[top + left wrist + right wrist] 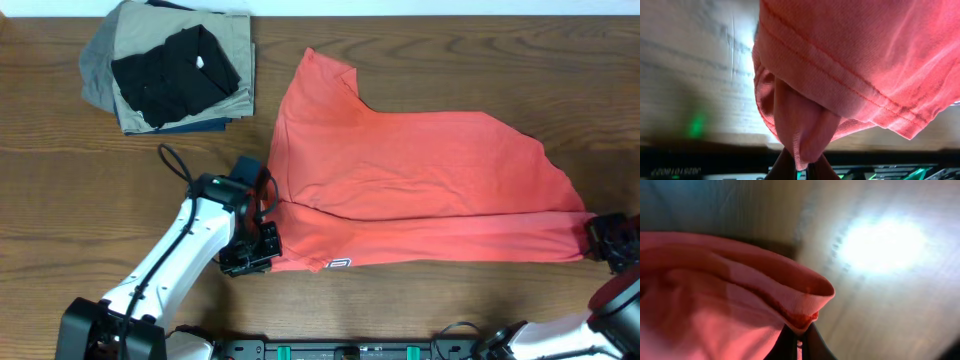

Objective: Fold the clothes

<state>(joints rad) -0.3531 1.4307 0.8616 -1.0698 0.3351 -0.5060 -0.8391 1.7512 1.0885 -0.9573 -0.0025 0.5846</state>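
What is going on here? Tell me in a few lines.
Two robot arms are folding a coral-red T-shirt spread on a wooden table. The left claw is shut on the corner of the shirt's near edge by the small hem logo. The right claw is shut on the opposite end of that edge. The rest of the shirt lies flat. A stack of folded garments sits at the far left, untouched.
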